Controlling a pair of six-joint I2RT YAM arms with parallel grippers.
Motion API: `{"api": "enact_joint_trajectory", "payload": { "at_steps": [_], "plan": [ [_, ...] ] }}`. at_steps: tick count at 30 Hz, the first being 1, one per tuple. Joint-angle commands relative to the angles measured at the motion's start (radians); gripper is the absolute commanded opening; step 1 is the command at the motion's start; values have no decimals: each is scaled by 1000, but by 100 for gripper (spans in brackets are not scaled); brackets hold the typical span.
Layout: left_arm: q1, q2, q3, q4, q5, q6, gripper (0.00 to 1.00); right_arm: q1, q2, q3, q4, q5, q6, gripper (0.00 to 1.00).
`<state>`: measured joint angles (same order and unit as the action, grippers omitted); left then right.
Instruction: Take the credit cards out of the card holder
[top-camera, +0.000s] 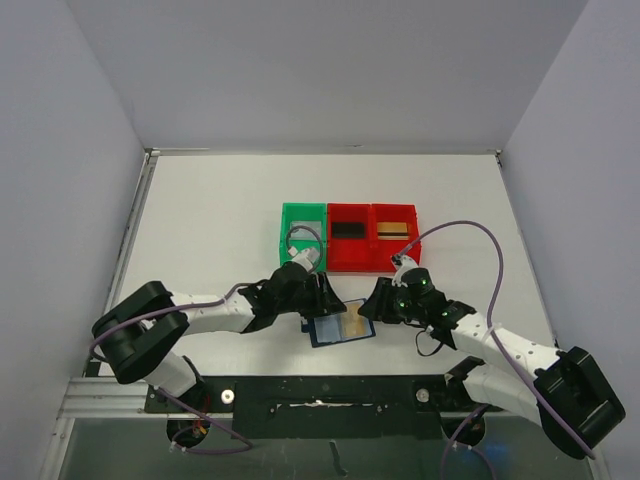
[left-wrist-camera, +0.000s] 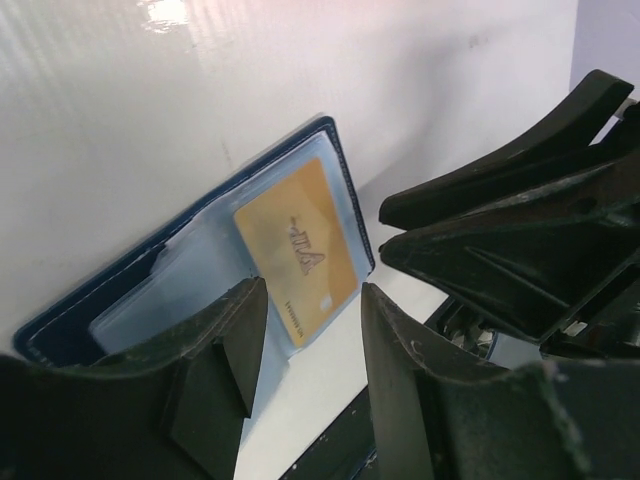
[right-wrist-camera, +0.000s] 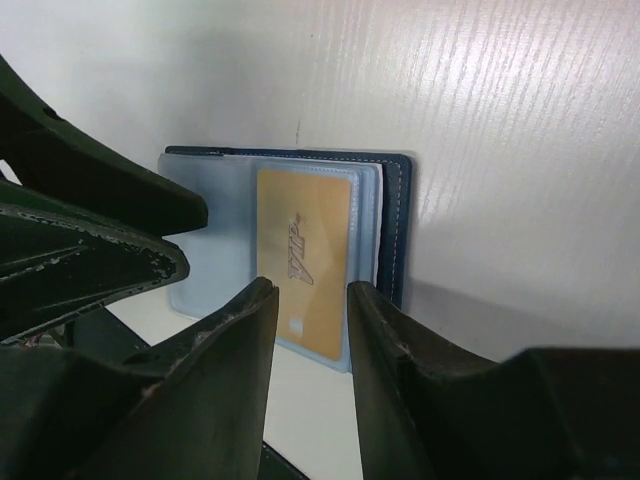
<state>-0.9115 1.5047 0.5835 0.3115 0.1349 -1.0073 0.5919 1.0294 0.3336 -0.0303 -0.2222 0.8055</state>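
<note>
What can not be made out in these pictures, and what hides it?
Top view: the left fingers and right fingers cover the side edges of the card holder.
Left wrist view: the left fingers hide the holder's near edge.
Both wrist views: print on the gold card is too blurred to read.
No view shows whether more cards sit behind it.

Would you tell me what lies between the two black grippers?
The open navy-blue bifold card holder, a gold card in its clear pocket; the top view shows it.
</note>
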Motion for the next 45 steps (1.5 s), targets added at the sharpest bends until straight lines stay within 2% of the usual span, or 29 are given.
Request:
{"api": "enact_joint_trajectory", "payload": {
  "at_steps": [1,10,20,29,39,45],
  "plan": [
    [-18,31,56,119,3,-14,40,-6,-40,19,53,-38,-46,35],
    [-56,50,-9,157,-34,-65,37,-15,-16,7,110,-129,-66,31],
    [-72,99,-15,156,-46,-66,36,-19,105,-2,124,-113,-83,25],
    [-73,124,-30,174,-51,-80,34,-23,134,-7,79,-89,-98,22],
    [-74,197,-75,378,-14,-173,15,-24,128,-19,73,-101,-114,21],
    [-70,186,-80,366,-22,-169,3,-34,108,-20,54,-90,-120,20]
  ]
}}
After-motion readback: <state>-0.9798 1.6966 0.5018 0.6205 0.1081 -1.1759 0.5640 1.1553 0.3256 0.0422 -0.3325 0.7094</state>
